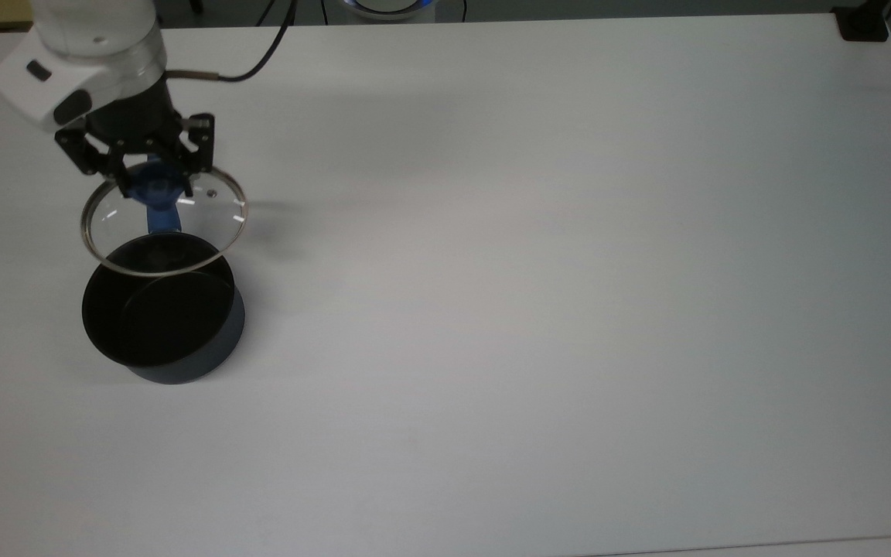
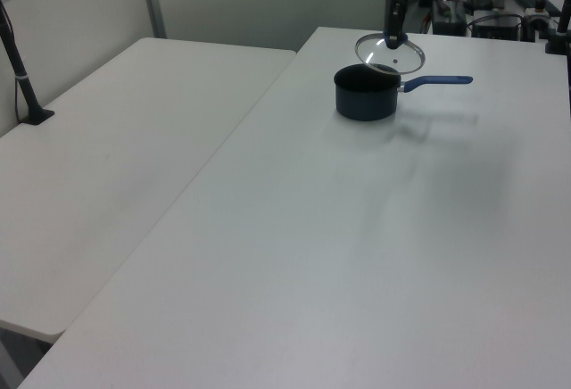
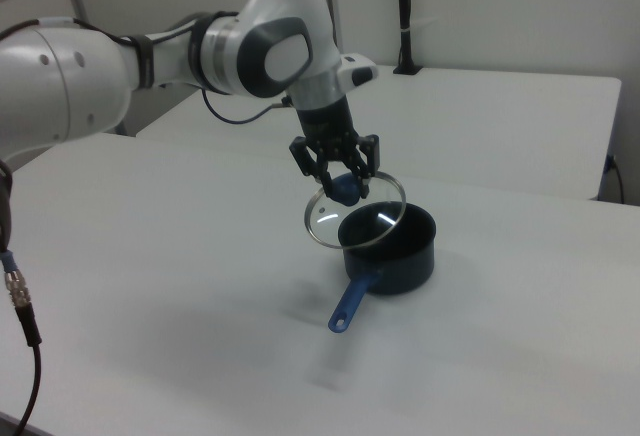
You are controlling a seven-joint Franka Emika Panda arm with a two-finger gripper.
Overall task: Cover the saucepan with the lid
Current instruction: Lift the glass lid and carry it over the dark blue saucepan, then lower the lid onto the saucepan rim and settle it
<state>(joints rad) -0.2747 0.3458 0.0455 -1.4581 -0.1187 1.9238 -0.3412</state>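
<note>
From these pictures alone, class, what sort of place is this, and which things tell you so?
Probably a robotics lab or workroom, not a kitchen: a plain white table, bare walls, a robot arm whose tool holds a glass lid above a lone saucepan.
</note>
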